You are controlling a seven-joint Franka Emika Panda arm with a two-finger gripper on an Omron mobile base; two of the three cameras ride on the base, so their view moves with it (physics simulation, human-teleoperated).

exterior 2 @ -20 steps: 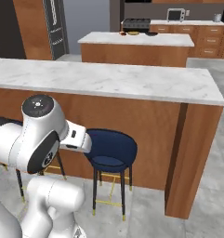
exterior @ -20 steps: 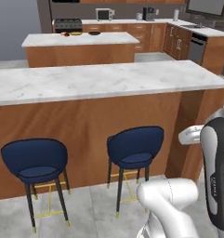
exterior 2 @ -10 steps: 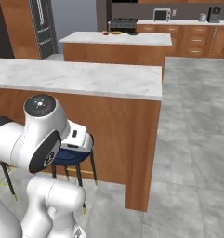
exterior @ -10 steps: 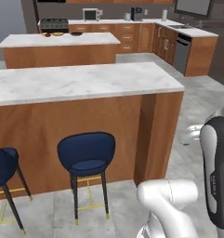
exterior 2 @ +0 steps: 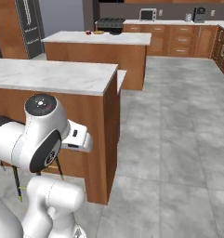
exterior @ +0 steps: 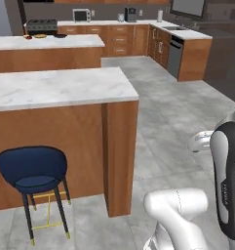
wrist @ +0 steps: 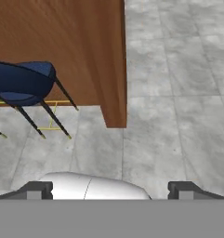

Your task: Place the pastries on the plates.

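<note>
The gripper (wrist: 111,189) stood wide open, its two dark fingertips (wrist: 37,189) far apart at the bottom of the hand view, with nothing between them. It looked down at grey floor tiles (wrist: 178,93), the wooden end of the near island (wrist: 81,51) and a navy stool (wrist: 20,83) tucked against that island. In the left base view the same stool (exterior: 33,171) sat below the island's marble top (exterior: 55,88), and the white arm (exterior: 228,180) rose at the lower right. In the right base view the arm (exterior 2: 41,135) stood just in front of the island's corner (exterior 2: 106,139). The pastries and plates were well apart from the gripper, on the far island (exterior 2: 97,38): small dark, yellow and reddish shapes lay near the middle of its back edge (too small to tell which was which), seen at (exterior: 40,35) and at (exterior 2: 98,32). Behind stood a stove (exterior: 40,24) and a microwave (exterior: 80,15) on the back counter.
</note>
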